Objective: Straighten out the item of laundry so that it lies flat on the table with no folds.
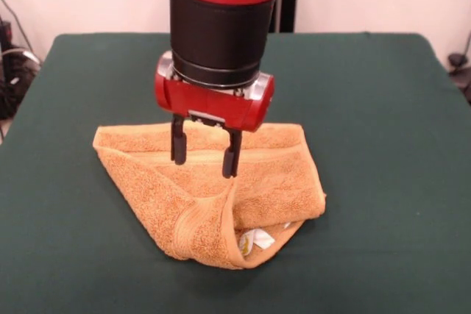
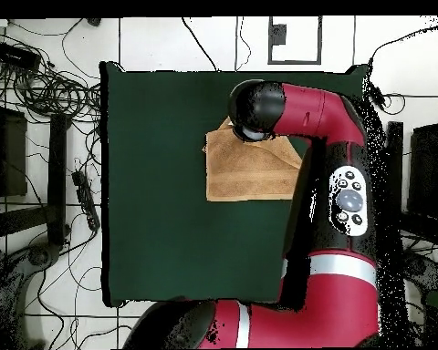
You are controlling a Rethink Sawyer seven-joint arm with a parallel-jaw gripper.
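The orange-tan towel (image 1: 276, 182) lies crumpled on the dark green table (image 1: 383, 108), near its middle. It is folded over itself, and a ridge of cloth rises at its near side below my fingertip on the right of the front view. Its white label (image 1: 257, 239) peeks out under the near fold. My gripper (image 1: 205, 168) hangs straight down over the towel with its fingers (image 1: 178, 145) apart and nothing between them. In the overhead view the towel (image 2: 245, 173) lies at the table's (image 2: 159, 182) upper middle part, and the arm's wrist (image 2: 256, 109) hides the gripper and the towel's top edge.
The red arm (image 2: 341, 182) runs along the table's right side in the overhead view and covers that edge. Cables and stands (image 2: 40, 82) lie on the floor to the left of the table.
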